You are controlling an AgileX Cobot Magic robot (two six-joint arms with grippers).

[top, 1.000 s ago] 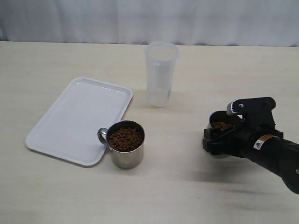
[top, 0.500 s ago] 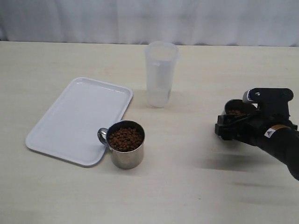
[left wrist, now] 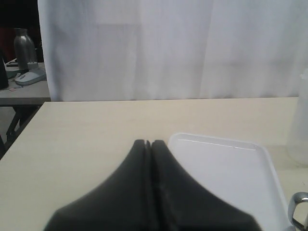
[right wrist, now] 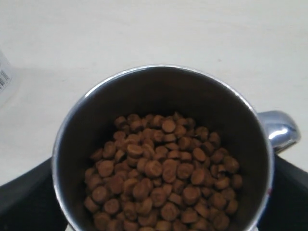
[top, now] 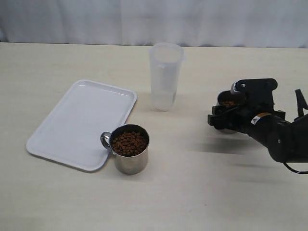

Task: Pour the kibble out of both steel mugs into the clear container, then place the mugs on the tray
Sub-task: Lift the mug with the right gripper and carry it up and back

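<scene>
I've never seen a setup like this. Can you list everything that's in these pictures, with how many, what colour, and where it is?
steel mugs: two, shiny silver; one on the table at the tray's near corner, one held right of the clear container
kibble: many pellets, dark brown, in both mugs
clear container: one, translucent, upright to the right of the tray's far corner
tray: one, white, flat on the left, nothing on it
table: one, pale beige
curtain: white, behind the table
bottle: one, dark grey, on a far side table
left gripper: black, jaws shut, empty
right gripper: black, jaws clamped on a mug
</scene>
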